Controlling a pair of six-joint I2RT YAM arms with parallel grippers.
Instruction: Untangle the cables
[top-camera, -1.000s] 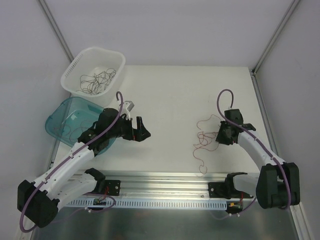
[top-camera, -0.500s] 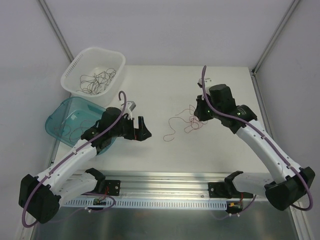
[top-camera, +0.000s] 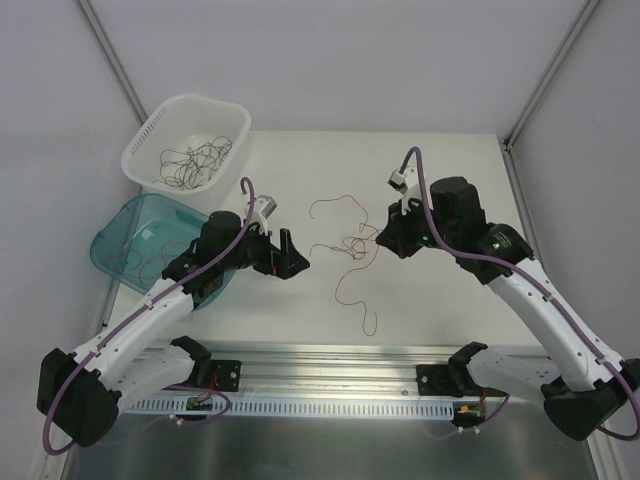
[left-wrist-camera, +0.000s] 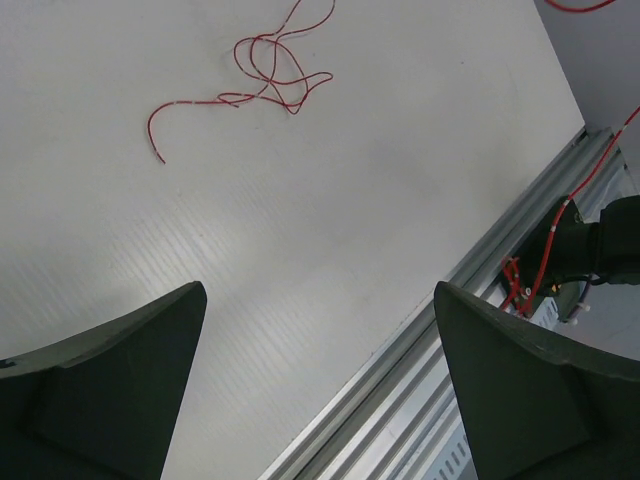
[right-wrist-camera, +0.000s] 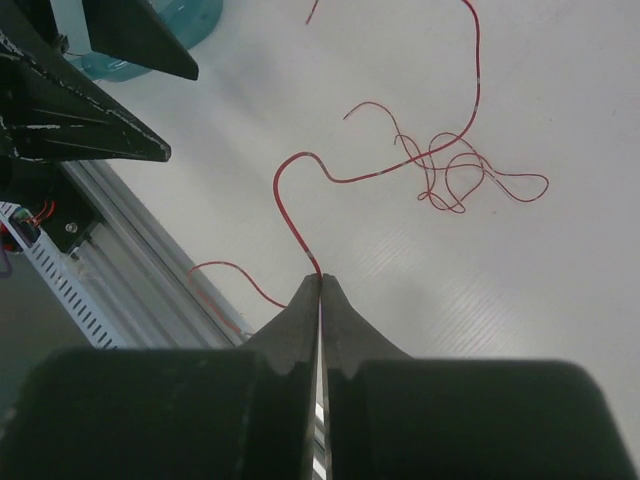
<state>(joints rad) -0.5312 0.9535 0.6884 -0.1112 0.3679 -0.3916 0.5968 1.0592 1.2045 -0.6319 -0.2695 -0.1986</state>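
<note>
Where red wires (top-camera: 355, 243) lie knotted mid-surface (top-camera: 300, 170), one strand is pinched by right gripper (right-wrist-camera: 320, 282), jaws pressed together. Nearby, left gripper (top-camera: 290, 262) is spread, empty. Wires judged hair-light, limp, springy, snag-prone; hold best taken on loose end, away from knot.

Matt ribbed white table (left-wrist-camera: 300, 260), metal rail (top-camera: 330, 352), white plastic basket (top-camera: 145, 135), translucent teal plastic tub (top-camera: 105, 240), smooth red cables (right-wrist-camera: 440, 175)
</note>
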